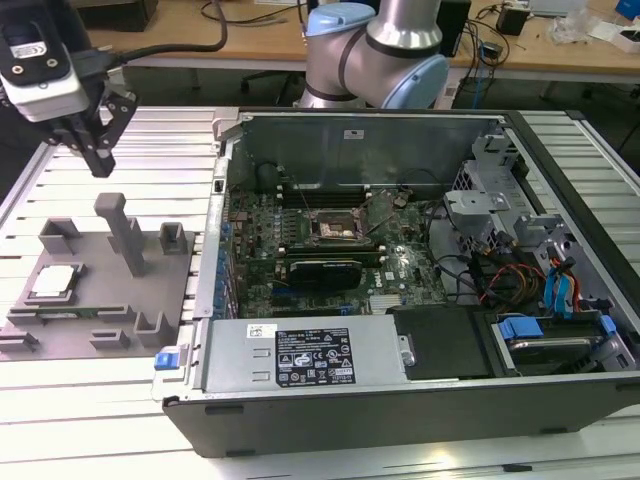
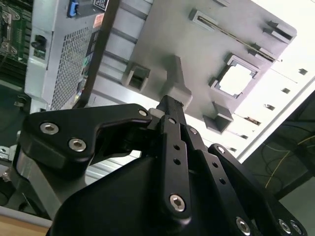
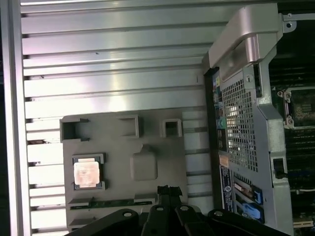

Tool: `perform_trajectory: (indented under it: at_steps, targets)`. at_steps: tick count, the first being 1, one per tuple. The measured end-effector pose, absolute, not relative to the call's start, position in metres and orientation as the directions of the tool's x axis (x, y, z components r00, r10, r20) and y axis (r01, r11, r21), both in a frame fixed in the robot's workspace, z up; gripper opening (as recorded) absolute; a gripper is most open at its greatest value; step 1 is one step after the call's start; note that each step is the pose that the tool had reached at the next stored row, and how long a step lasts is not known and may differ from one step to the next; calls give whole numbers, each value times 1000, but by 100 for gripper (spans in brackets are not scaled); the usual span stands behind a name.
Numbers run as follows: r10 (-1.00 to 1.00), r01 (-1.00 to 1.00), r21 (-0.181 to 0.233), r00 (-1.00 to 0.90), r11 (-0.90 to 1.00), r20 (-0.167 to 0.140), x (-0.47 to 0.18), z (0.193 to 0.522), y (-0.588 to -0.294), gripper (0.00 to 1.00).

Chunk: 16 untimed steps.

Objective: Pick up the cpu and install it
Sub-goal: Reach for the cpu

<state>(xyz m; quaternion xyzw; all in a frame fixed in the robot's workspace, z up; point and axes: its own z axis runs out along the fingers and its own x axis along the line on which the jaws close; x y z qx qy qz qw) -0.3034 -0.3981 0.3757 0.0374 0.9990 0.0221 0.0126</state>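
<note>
The cpu (image 1: 55, 282) lies flat, metal top up, in a framed recess of the grey fixture (image 1: 100, 265), at the exterior view's left end of that fixture. The tool (image 1: 100, 165) hangs in the air above the far edge of the fixture, well apart from the cpu and touching nothing. A grey upright post (image 1: 122, 230) on the fixture stands between the two.

The exterior view takes in the slatted worktop (image 1: 120, 400) and the open computer case (image 1: 350, 405) at the exterior view's right, with the dark socket (image 1: 335, 228) bare on the board inside.

The first wrist view looks straight down on the fixture. There the cpu (image 3: 87, 173) sits square in its recess, off to one side of the tool (image 3: 165, 189), and a corner of the case (image 3: 236, 123) shows beside it.

The second wrist view gives the tool (image 2: 170, 101) close up from behind. Its black links run to tips that overlap the post, and the cpu (image 2: 237, 80) shows bright beyond them.

In all three views the tool's fingers are clenched together, tip against tip, with nothing between them.
</note>
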Motion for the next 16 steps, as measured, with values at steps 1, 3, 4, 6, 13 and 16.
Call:
perform_trajectory:
  at_steps: [1, 3, 4, 6, 13, 16]
  targets:
    - [75, 74, 45, -997, 996, -24, -306, 375, -398, 11]
    - [75, 74, 45, -997, 996, -23, -311, 375, -398, 11]
    - [75, 74, 45, -997, 996, -24, -313, 374, -398, 11]
    - [75, 74, 45, -997, 996, -23, -317, 373, -398, 11]
    - [75, 74, 45, -997, 996, -24, -342, 365, -398, 11]
    - [75, 74, 45, -997, 996, -24, -349, 361, -398, 11]
